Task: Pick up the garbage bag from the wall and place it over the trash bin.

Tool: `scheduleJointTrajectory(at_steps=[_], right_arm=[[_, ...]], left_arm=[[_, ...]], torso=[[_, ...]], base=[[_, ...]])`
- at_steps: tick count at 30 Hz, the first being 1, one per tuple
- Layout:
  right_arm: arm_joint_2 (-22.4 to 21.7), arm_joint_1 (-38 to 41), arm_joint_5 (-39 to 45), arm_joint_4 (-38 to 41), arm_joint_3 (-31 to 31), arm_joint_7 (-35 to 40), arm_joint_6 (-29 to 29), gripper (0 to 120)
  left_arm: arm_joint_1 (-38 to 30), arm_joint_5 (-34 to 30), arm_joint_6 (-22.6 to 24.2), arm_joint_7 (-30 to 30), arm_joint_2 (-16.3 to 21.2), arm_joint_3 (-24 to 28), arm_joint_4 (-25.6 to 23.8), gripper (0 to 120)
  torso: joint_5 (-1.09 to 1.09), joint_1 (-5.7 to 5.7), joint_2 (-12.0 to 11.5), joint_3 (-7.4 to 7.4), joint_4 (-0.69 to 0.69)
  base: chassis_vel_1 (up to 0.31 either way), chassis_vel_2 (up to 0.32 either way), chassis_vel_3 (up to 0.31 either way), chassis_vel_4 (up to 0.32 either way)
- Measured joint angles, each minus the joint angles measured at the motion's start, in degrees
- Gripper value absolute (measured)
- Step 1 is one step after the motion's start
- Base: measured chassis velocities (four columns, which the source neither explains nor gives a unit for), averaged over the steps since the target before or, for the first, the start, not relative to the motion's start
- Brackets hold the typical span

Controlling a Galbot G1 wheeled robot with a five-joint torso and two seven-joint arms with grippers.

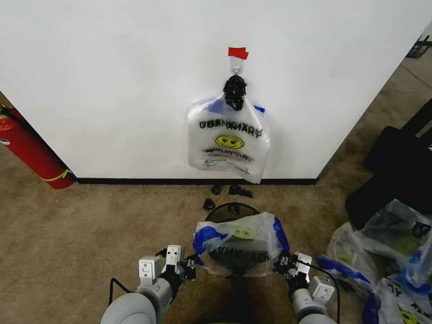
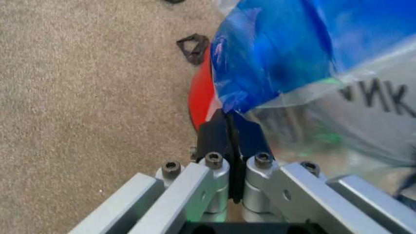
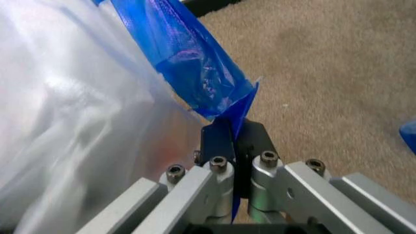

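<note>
The garbage bag (image 1: 236,246), see-through with blue handles and black lettering, is stretched between my two grippers just above the trash bin (image 1: 229,209), whose black wire rim shows behind it. My left gripper (image 1: 192,262) is shut on the bag's left blue handle (image 2: 273,53). In the left wrist view, the left gripper (image 2: 231,119) has the bin's red base (image 2: 200,97) just beyond it. My right gripper (image 1: 282,262) is shut on the right blue handle (image 3: 188,53); its fingers (image 3: 233,129) pinch the plastic. The white wall (image 1: 121,81) carries a hook and red tape (image 1: 237,52).
A whiter bag with a yellow smiley face (image 1: 228,138) hangs from the wall hook. Black scraps (image 1: 229,191) lie on the carpet by the baseboard. A red fire extinguisher (image 1: 30,152) leans at the left. Several more bags (image 1: 385,256) and a black case (image 1: 398,169) lie at the right.
</note>
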Motion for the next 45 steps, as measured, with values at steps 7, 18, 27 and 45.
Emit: scheduleJointTrajectory(at_steps=[7,18,27,45], right_arm=[[0.6,3.2,-0.4,-2.1,-0.2,-0.1,0.1,0],[0.2,5.8,-3.5,-5.2,-0.4,-0.3,0.0,0],[0.3,5.2,-4.9,-5.7,0.1,-2.1,1.8,0],[-2.0,-7.8,-17.6,-0.8,5.4,-11.5,18.6,30]], left_arm=[[-3.0,2.3,-0.8,1.0,-0.9,2.3,3.3,0],[-4.5,6.6,-1.6,2.5,-1.1,4.3,6.9,0],[-2.5,8.7,-3.6,3.5,-1.6,4.0,5.8,0],[13.7,14.5,-4.8,5.3,-0.5,-3.6,-9.0,54]], torso=[[-0.01,0.00,0.0,0.00,-0.01],[-0.01,0.00,0.0,0.00,-0.01],[0.00,0.00,0.0,0.00,-0.01],[-0.01,0.00,0.0,-0.01,-0.01]], base=[[0.000,0.000,0.000,0.000],[0.000,0.000,0.000,0.000],[0.000,0.000,0.000,0.000],[0.000,0.000,0.000,0.000]])
